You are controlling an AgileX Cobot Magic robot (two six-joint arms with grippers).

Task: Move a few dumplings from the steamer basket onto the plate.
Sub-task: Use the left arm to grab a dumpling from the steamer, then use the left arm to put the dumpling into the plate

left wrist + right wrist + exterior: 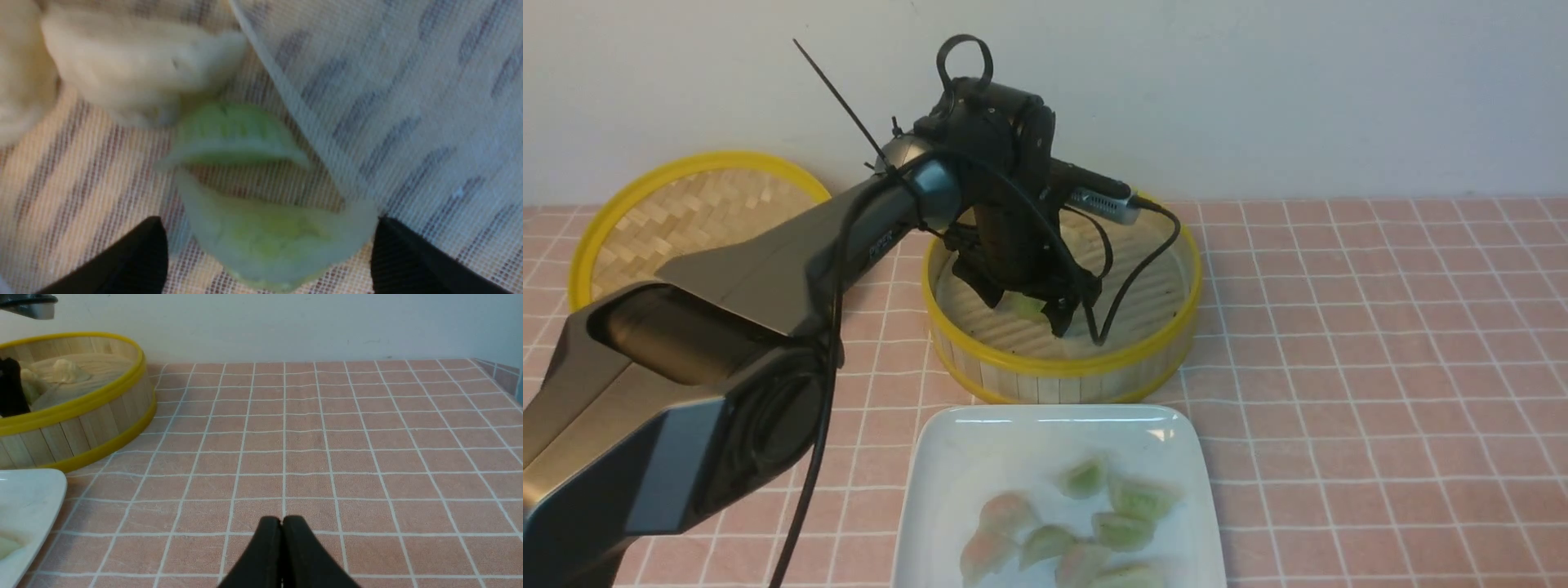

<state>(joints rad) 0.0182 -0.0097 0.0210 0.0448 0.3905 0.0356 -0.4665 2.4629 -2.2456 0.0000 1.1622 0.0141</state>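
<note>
As far as the plate tells: the task looks mostly done, in my judgement, because "a few" is already reached there.
Table (1380,327): covered with pink squares; everything stands on it.
Left arm (768,269): reaches forward and down into the steamer basket (1062,367).
Steamer basket: stands behind the plate (947,465), near it but not touching; it is not empty.
Plate: nearest to the robot; several dumplings (1123,531), green and pinkish, lie close together on it.
Lid (686,212): to the left of the basket, apart from it, not in use.
Left in the basket: the left wrist view shows a green dumpling (269,241), a second green one (229,130) just beside it, and a whitish one (135,69) further on.
Left gripper (1025,312): the fingers stand wide, one on each side of the green dumpling, which lies on the basket floor. I see no grip on it; whether one finger touches it I cannot tell.
Right gripper (282,522): the fingers are pressed together and hold nothing; it is over bare table, well apart from the basket.
What is left: if one more is wanted, closing on this dumpling, lifting it and carrying it to the plate.
</note>
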